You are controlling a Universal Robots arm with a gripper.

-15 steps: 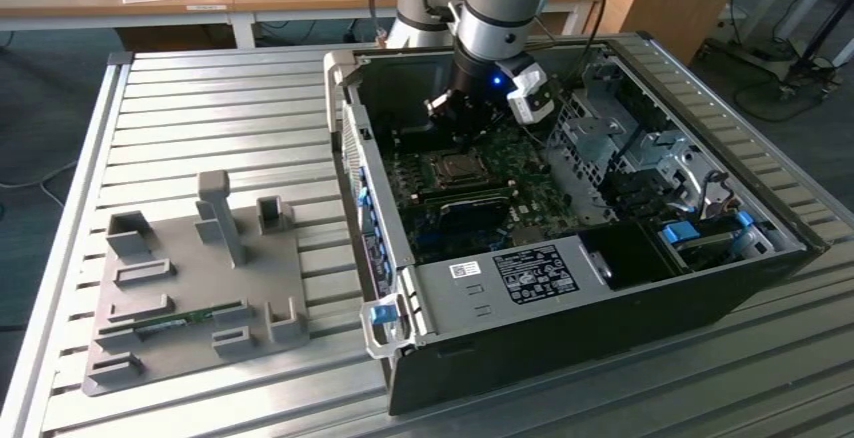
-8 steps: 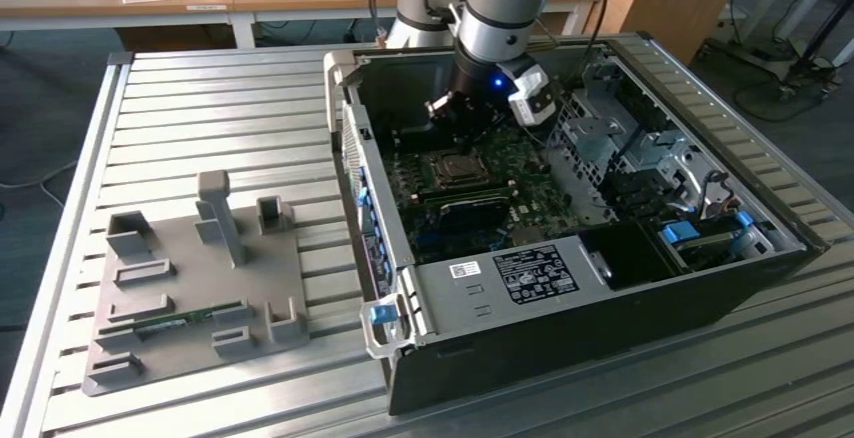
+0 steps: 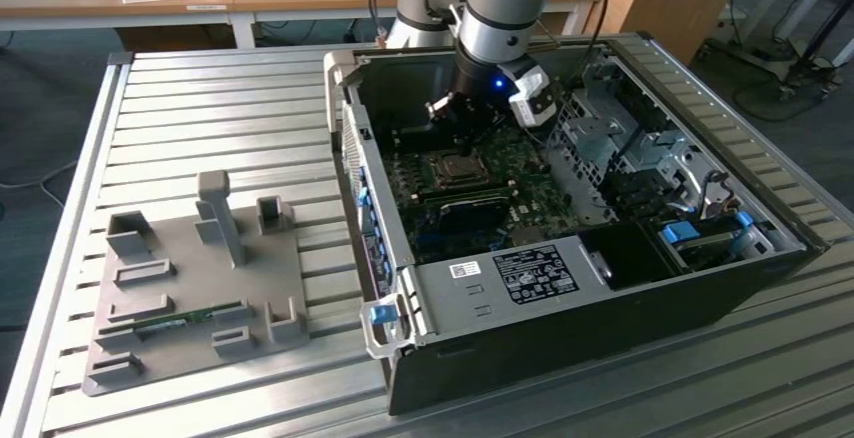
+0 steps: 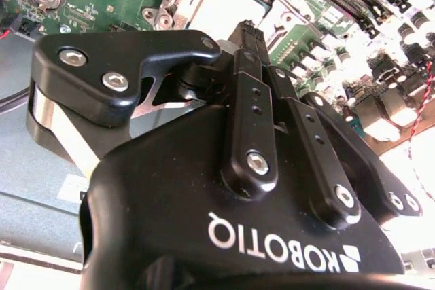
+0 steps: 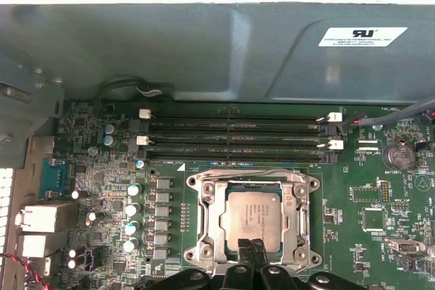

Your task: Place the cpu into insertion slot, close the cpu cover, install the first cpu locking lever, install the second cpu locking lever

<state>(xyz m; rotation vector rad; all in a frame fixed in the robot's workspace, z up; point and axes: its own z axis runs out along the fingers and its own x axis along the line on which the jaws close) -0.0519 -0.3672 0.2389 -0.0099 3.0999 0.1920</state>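
Silver-grey cpu [image 5: 253, 221] sits flat in the insertion slot [image 5: 204, 216] with the cpu cover [image 5: 299, 216] down around it — gripper [image 5: 253, 250], fingers pressed together, hovers above its near edge; any lever push should stay slow and square.

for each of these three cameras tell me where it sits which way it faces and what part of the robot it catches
Exterior view: off the arm, above the slatted table, looking down into the open computer case; shows the arm and gripper.
First wrist view: on the arm, facing down at the motherboard; fingertips hover above the cpu.
Second wrist view: behind the gripper, looking along it.
Both wrist views share the socket's silver frame.
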